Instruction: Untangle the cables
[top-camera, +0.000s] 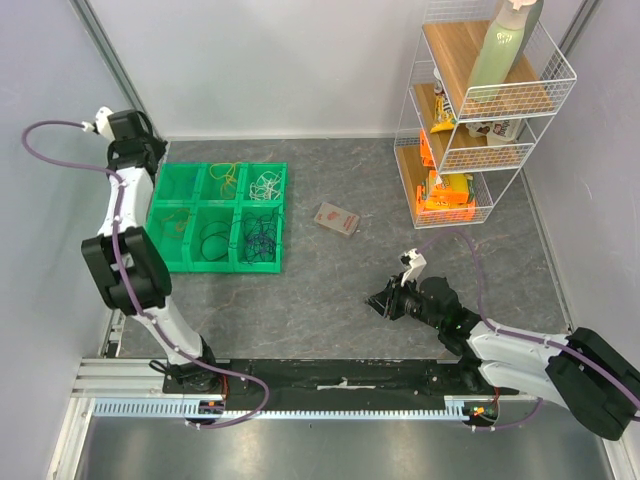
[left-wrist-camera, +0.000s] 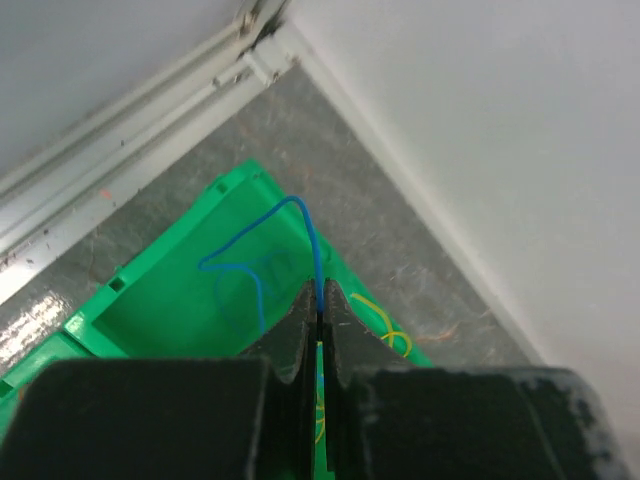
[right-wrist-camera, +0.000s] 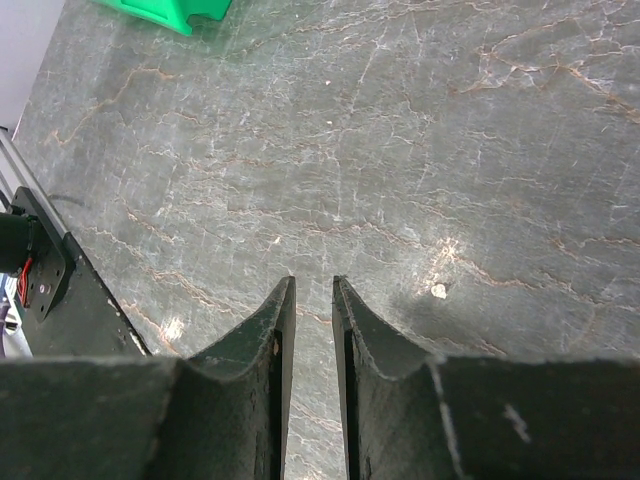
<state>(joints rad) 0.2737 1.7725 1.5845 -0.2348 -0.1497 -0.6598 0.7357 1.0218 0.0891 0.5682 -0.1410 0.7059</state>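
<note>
Blue cable (left-wrist-camera: 305, 225) sits clamped in your left pincer (left-wrist-camera: 319, 300), its loop hanging over the far left corner compartment of the green tray (left-wrist-camera: 150, 300). A yellow cable (top-camera: 227, 180), a white cable (top-camera: 265, 186) and a dark cable (top-camera: 262, 238) lie in separate compartments. Your right pincer (right-wrist-camera: 312, 290) hangs low over the grey tabletop (right-wrist-camera: 450, 150) with its jaws slightly parted and gripping nothing, well apart from the tray.

Free across the middle and front of the table (top-camera: 350, 310), save for a small packet (top-camera: 336, 218) just right of the green tray (top-camera: 215, 268). Blocked back right by the wire shelf (top-camera: 452, 50), back left by the tray, bins strewn with cables (top-camera: 262, 235), near the back wall (top-camera: 300, 70).
</note>
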